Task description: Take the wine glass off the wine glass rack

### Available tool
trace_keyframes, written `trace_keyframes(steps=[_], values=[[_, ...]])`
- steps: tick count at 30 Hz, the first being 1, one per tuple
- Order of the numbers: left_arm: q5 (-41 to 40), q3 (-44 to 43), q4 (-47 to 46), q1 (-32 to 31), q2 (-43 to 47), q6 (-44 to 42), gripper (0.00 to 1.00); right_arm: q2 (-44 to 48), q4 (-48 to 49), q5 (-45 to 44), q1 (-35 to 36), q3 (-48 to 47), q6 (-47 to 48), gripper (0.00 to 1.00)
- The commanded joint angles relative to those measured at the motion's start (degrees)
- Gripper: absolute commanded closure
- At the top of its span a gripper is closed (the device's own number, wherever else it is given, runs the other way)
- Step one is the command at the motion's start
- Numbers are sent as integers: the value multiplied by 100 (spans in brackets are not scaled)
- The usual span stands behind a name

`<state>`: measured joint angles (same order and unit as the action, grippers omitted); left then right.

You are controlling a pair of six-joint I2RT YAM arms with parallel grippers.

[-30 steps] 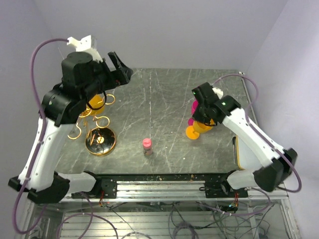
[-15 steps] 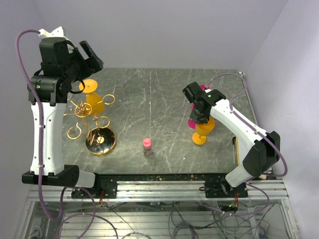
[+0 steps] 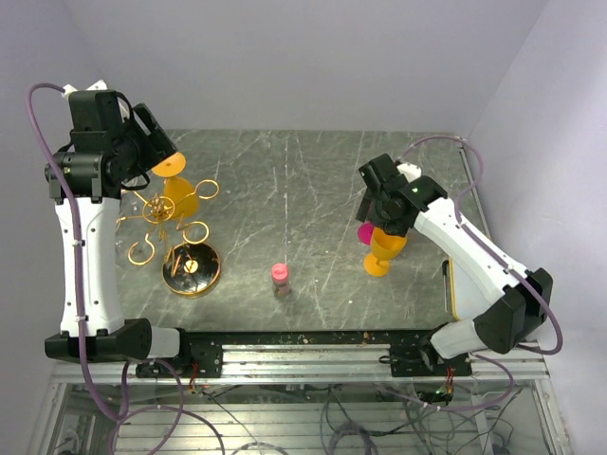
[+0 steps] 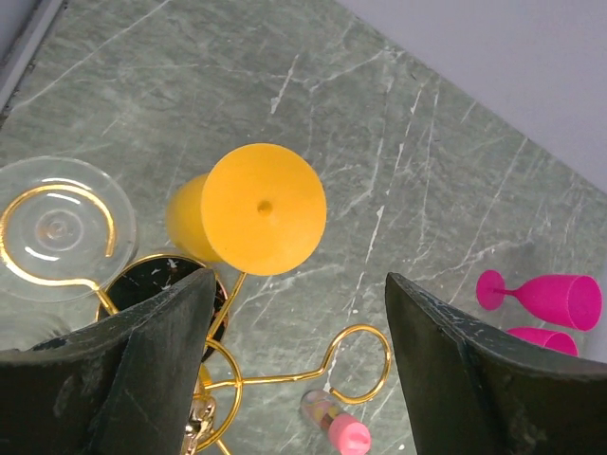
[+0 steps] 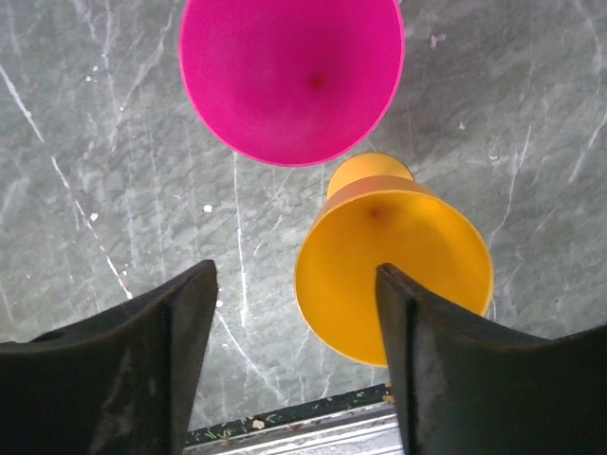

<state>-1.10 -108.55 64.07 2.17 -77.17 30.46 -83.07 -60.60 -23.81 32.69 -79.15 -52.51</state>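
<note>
I am hovering the open left gripper [image 4: 299, 280] over the wine glass [image 4: 264, 223] hanging on the rack [image 3: 191, 269]. The open right gripper [image 5: 294, 270] is hovering above an orange glass [image 5: 394, 265] on the tabletop [image 3: 303, 190]

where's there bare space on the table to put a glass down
Widest bare patch: mid table, between the wine glass rack and the pink glass, beyond the small pink-capped bottle. The near strip either side of that bottle is also free. Crowded: left around the rack, right around the pink glass and standing orange glass.
</note>
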Motion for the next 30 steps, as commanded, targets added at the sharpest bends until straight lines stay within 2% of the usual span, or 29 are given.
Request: trace_keyframes(steps=[1,3,7,13,16,20,30], values=[[-382,24,180,108,93,82,18,345,67,-224,-17,-322,236,26],[-343,176,117,188,113,115,19,533,133,-298,-17,-326,246,20],[126,406,-6,412,-13,194,32,977,464,-271,-16,-133,268,14],[74,579,-127,565,-71,512,33,1569,900,-314,-17,301,298,9],[-1,785,-277,615,-56,674,34,1698,950,-364,-19,336,309,7],[93,841,-394,669,-210,749,42,1793,1001,-452,-17,396,321,7],[210,1172,-702,697,-241,727,48,1812,998,-507,-15,427,293,7]])
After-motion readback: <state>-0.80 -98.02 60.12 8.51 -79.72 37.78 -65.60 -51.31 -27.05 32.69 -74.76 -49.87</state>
